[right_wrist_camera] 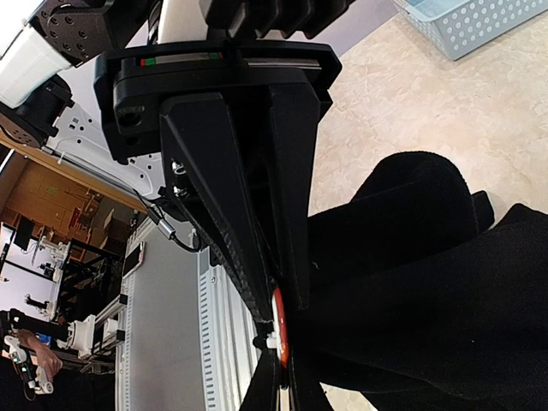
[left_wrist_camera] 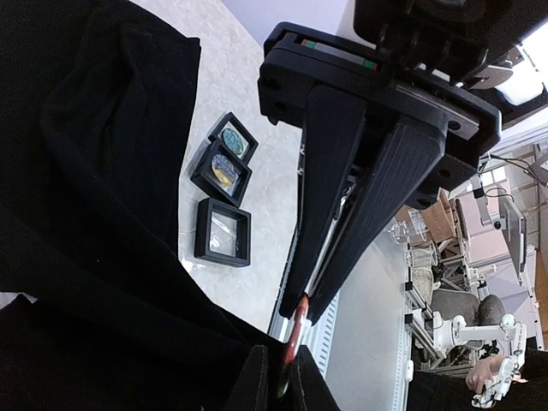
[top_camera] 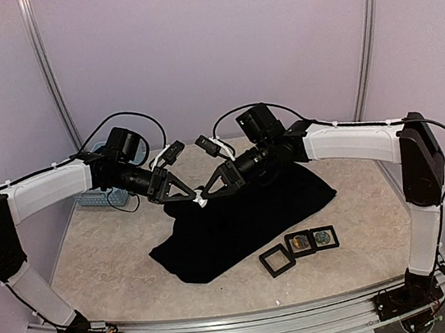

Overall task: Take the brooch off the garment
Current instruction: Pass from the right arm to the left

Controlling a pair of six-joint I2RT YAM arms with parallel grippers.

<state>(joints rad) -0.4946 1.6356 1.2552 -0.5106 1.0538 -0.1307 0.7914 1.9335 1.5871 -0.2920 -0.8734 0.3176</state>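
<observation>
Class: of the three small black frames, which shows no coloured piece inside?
The leftmost frame in the top view, lying apart; the other two frames hold coloured pieces.

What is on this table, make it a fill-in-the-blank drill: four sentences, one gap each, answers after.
1. The large floppy garment is ___ in colour.
2. Near it lie ___ small square frames.
3. The left end effector and the right end effector both pinch a small ___ brooch at the garment.
4. The holed basket is light ___.
Missing words: black; three; red; blue.
</observation>
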